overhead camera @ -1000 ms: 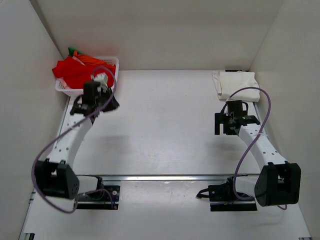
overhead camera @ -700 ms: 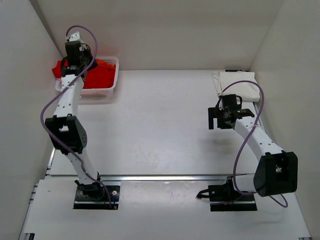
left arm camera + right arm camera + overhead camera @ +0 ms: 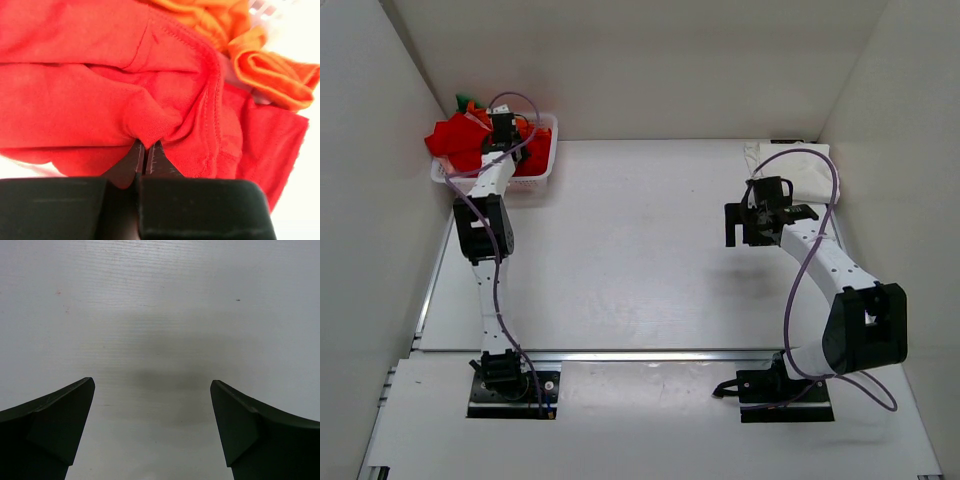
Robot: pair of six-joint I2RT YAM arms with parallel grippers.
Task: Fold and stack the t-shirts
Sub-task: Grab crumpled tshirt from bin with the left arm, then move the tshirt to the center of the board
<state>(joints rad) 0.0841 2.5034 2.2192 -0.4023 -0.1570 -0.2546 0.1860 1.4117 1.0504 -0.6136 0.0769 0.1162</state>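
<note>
The left fingers (image 3: 134, 162), closed tight, pinch a fold of the bright red cloth t-shirt (image 3: 75, 100) in the far-left white plastic lattice basket (image 3: 548, 160). The right fingers (image 3: 55, 415) gape wide, empty, above the white desk (image 3: 160, 315).

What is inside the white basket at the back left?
A red t-shirt pinched by the left gripper, an orange t-shirt beside it, and green cloth at the back. Anything underneath is covered.
</note>
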